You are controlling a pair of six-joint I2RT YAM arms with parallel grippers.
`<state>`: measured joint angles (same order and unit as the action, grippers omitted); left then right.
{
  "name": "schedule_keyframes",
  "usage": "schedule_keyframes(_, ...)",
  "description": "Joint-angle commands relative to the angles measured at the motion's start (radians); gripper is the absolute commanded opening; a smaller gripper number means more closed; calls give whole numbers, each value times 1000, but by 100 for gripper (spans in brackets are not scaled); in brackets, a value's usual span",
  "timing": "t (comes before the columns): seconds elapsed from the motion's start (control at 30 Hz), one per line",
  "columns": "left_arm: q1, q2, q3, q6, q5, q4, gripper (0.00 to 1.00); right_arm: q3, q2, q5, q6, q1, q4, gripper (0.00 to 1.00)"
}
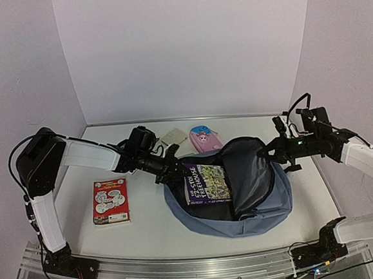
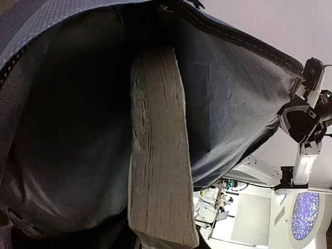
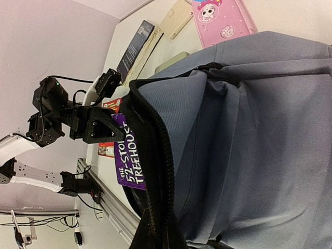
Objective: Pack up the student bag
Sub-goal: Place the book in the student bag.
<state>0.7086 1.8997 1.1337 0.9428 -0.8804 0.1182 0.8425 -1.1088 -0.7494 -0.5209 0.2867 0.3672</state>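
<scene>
The student bag (image 1: 264, 201), grey-blue with a dark lining, lies open at the table's middle right. My left gripper (image 1: 173, 169) is at its left mouth, shut on a purple "52-Storey Treehouse" book (image 1: 207, 183) that stands partly inside the bag. The left wrist view shows the book's page edge (image 2: 158, 145) running into the dark lining (image 2: 67, 114). My right gripper (image 1: 273, 152) is shut on the bag's upper flap and holds it raised. The right wrist view shows the zip edge (image 3: 155, 171), the bag's fabric (image 3: 259, 129), the book's cover (image 3: 127, 155) and the left gripper (image 3: 98, 124).
A red book (image 1: 110, 200) lies flat at the left. A pink pencil case (image 1: 205, 138) and a beige flat item (image 1: 173, 138) lie behind the bag near the back wall. A dark blue book (image 3: 134, 47) lies beside them. A metal rail (image 1: 184, 269) runs along the near edge.
</scene>
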Motion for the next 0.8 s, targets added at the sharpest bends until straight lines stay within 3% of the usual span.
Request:
schedule_keyframes(0.0,58,48,140,-7,97,26,0,41,11,5,4,-1,-25,0)
schedule_keyframes(0.37,112,134,203,22,250,6,0,119,26,-7,-26,-1,-28,0)
schedule_keyframes(0.57,112,120,206,12,258,1,0,221,47,-37,-64,0,-27,0)
schedule_keyframes(0.77,118,139,235,65,234,95,0,209,44,-28,-77,-1,-28,0)
